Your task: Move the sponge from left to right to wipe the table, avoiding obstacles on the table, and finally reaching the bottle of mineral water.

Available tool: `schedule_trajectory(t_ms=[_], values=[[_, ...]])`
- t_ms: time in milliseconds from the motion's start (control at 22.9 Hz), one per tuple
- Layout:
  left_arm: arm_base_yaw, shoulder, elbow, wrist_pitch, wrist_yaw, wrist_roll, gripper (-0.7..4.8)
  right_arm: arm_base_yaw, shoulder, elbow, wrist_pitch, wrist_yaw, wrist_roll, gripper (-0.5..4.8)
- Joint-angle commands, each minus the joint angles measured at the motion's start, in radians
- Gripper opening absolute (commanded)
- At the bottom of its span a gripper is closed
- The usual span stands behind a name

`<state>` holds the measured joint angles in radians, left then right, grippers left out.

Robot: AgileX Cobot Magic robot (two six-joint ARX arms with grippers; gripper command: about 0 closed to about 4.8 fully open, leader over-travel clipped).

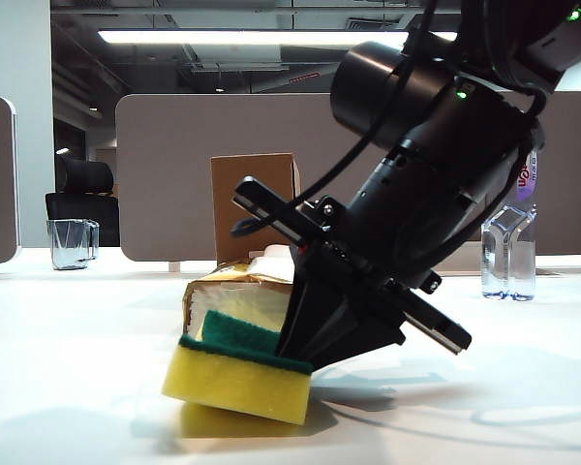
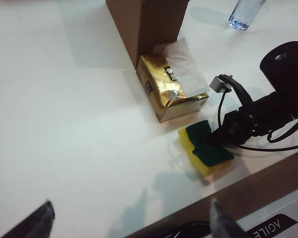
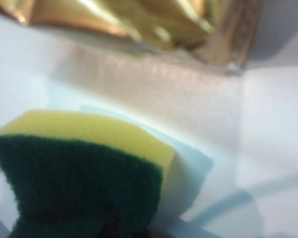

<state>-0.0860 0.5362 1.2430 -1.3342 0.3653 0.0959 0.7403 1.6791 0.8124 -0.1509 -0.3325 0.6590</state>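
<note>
My right gripper [image 1: 305,354] has its jaws clamped on the sponge [image 1: 240,373], tilted on the tabletop [image 1: 68,387] just in front of the tissue pack [image 2: 171,89], the bottle [image 1: 509,250] far beyond; left gripper [image 2: 129,218] hangs open, well clear.

The right gripper [image 1: 305,325] is hiding its fingertips behind the sponge [image 1: 240,373], the tissue pack [image 3: 139,25] is blurring out at twelve o'clock, and the arm is covering the bottle's [image 1: 509,254] upper half.
</note>
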Motion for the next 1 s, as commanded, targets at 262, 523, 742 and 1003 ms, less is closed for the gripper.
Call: schedule_trajectory(t_ms=[262, 523, 742, 1003], values=[[0.0, 0.0, 0.003, 0.023, 0.006, -0.003, 4.04, -0.073, 0.003, -0.024, -0.218, 0.131, -0.069, -0.08], [0.0, 0.0, 0.003, 0.037, 0.006, -0.003, 4.04, -0.135, -0.087, -0.096, -0.217, 0.137, -0.085, -0.08], [0.0, 0.0, 0.003, 0.042, 0.006, -0.003, 4.04, -0.224, -0.202, -0.2, -0.235, 0.14, -0.116, -0.08], [0.0, 0.0, 0.003, 0.042, 0.006, -0.003, 4.04, -0.325, -0.26, -0.227, -0.322, 0.159, -0.2, -0.08]])
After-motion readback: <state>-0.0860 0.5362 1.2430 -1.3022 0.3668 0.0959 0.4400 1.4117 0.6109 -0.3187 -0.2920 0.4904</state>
